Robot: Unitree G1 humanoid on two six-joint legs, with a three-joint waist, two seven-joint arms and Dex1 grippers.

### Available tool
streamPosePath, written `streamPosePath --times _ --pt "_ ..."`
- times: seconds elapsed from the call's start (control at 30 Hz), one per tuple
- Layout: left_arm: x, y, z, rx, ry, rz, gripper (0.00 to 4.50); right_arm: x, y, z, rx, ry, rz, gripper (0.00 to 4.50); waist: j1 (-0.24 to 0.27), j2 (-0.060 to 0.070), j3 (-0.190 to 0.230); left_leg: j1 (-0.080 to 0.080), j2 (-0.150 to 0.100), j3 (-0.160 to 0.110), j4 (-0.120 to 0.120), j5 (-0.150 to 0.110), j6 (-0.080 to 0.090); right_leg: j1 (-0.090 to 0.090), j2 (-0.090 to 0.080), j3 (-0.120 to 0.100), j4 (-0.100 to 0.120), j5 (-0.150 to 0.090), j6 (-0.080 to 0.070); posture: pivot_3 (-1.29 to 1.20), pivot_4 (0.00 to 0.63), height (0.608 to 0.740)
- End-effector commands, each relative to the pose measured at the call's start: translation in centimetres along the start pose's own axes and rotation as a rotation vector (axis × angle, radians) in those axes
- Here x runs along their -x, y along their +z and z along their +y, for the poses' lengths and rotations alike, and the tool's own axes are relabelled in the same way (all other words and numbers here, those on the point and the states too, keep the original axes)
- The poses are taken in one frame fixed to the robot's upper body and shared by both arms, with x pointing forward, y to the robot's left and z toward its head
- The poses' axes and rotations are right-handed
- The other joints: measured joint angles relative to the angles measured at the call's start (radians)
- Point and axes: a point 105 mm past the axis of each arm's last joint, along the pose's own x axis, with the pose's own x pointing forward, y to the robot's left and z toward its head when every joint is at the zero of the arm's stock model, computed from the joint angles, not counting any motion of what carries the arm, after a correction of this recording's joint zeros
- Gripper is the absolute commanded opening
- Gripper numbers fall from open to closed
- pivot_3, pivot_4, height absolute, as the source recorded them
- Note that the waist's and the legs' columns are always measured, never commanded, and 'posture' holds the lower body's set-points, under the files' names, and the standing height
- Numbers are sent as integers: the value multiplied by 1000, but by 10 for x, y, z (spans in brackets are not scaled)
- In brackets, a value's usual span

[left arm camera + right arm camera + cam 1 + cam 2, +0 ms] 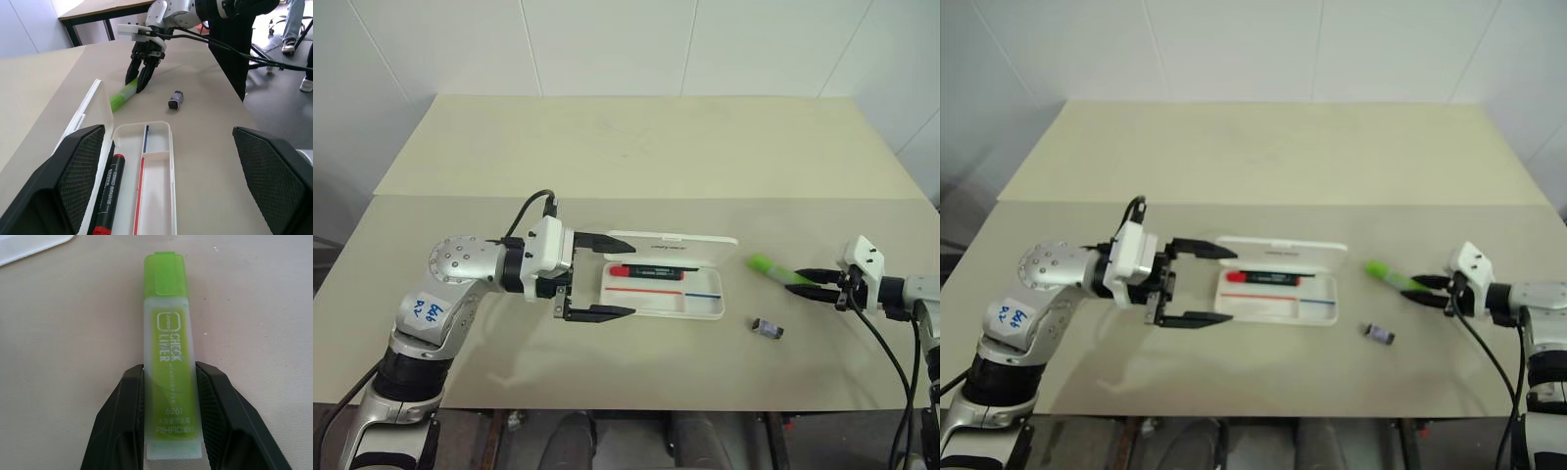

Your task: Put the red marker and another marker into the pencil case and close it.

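The white pencil case lies open mid-table, its lid folded back. The red marker rests inside it along the far side. My left gripper is open at the case's left end, one finger at each long edge, holding nothing. To the right of the case, the other marker, a lime-green highlighter, lies on the table. My right gripper is shut on its rear end. In the right wrist view both fingers press the highlighter's sides.
A small dark stubby cylinder lies on the table in front of the case's right end, between the case and my right gripper. The table's far half is a second pale slab against the wall.
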Motion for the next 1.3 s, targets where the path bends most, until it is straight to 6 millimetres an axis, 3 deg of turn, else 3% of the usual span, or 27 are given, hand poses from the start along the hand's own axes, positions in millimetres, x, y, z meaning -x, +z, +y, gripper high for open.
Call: streamPosePath --times 0.03,0.13,0.2,0.3,0.43,0.53,0.73,0.97,1.13,1.3 --pt "3 2 2 -44 -3 14 4500 29 12 -14 56 -94 -7 1100 2 0 0 0 0 0 0 0 0 0 0 0 0 0 0 0 150 740" --pt "3 1 1 -44 -2 14 4500 40 18 -10 80 -90 -10 1100 0 0 0 0 0 0 -2 0 0 -1 0 1 -1 0 0 0 150 740" --pt "5 -2 1 -40 4 18 4500 52 27 5 104 -36 -5 1100 0 1 0 0 0 0 -4 0 0 -2 0 1 0 -1 1 0 150 740" --pt "8 -4 0 -36 9 22 4500 52 37 30 118 31 -5 1100 -3 0 0 1 1 0 -5 -1 0 -3 1 1 2 1 8 0 150 740" --pt "14 -5 0 -30 15 27 4500 36 58 72 118 150 -63 1100 -6 0 1 2 3 1 -4 -2 -1 -2 4 3 2 1 9 0 150 740" --pt "22 -6 -1 -19 10 33 4500 13 85 107 142 264 -144 1100 -7 -1 1 2 4 2 -3 -2 -1 -2 5 3 1 -2 -2 0 150 740" --pt "50 -24 -7 19 8 121 4500 -16 122 139 180 397 -255 1100 -7 -3 2 2 5 3 -2 -2 -1 -2 6 3 -3 0 -4 0 150 740" --pt "69 -40 -12 29 34 181 4500 -48 135 160 224 532 -291 1100 5 -4 2 -7 6 2 -3 -3 -1 -10 7 2 -2 -2 -4 0 150 740" --pt "66 -39 -11 16 49 176 4500 -76 143 165 247 552 -322 1100 1 -4 2 -9 6 2 -4 -4 -1 -13 7 2 0 -1 -3 0 150 740" --pt "63 -36 -12 10 52 167 4500 -98 138 162 299 553 -288 1100 0 -4 1 -9 7 2 -4 -4 -1 -14 7 1 2 -1 -3 0 150 740"
